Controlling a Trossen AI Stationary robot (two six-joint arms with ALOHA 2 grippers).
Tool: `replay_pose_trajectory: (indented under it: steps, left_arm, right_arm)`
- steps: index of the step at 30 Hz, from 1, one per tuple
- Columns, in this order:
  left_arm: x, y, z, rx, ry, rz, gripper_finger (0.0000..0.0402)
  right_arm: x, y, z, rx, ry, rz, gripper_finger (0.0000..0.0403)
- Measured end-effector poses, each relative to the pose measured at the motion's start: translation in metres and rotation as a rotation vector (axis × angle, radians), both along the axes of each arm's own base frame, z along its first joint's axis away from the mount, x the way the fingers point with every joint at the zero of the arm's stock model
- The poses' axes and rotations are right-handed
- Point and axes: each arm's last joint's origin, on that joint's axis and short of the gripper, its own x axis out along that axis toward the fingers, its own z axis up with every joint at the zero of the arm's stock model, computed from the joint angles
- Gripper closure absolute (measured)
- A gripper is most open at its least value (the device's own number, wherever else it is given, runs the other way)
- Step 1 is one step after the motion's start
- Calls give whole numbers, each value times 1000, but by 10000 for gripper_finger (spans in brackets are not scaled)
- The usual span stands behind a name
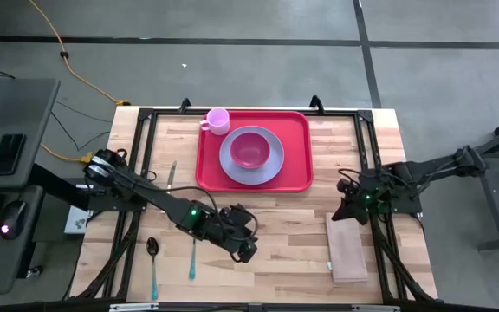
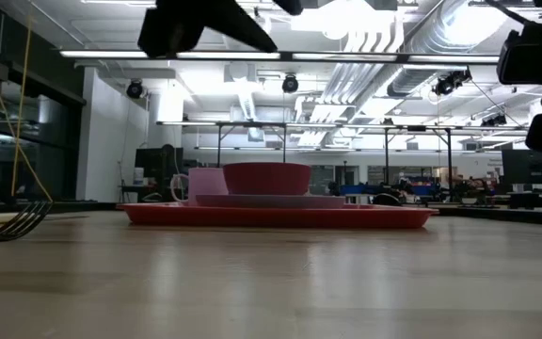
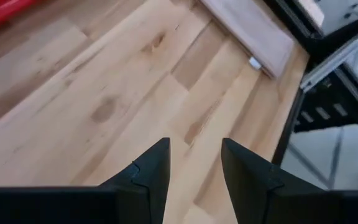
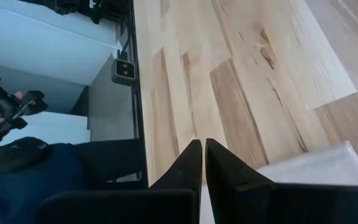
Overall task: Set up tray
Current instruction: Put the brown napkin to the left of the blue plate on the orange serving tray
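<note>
Tray (image 1: 296, 147) sits at far-middle of worktop (image 1: 284, 234), long axis across. Left tool (image 1: 246, 252), fingers apart & empty, hovers over mid-worktop, closer to tray than right tool (image 1: 346, 211), fingers together, above napkin (image 1: 348, 250).

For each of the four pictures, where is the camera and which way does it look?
High: above, looking down on tray, both arms, left gripper, right gripper.
Low: table height, level toward the tray; arms overhead.
Left wrist: past its open fingers over the wood to the napkin.
Right wrist: past its shut fingers; napkin.
Both wrists share the napkin.
</note>
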Motion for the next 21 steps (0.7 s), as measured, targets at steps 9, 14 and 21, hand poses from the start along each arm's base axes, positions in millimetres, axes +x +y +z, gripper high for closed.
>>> replay_pose_trajectory:
  steps: [9,14,21]
  left_arm:
    - [-10,6,-38,23,5,21,229]
    - [-18,10,-44,8,-51,12,229]
    - [-47,25,-41,12,-117,-11,229]
  right_arm:
    - [3,9,9,-4,-113,-10,402]
    - [3,11,10,-18,-131,-40,402]
    - [9,12,14,-46,-154,-103,402]
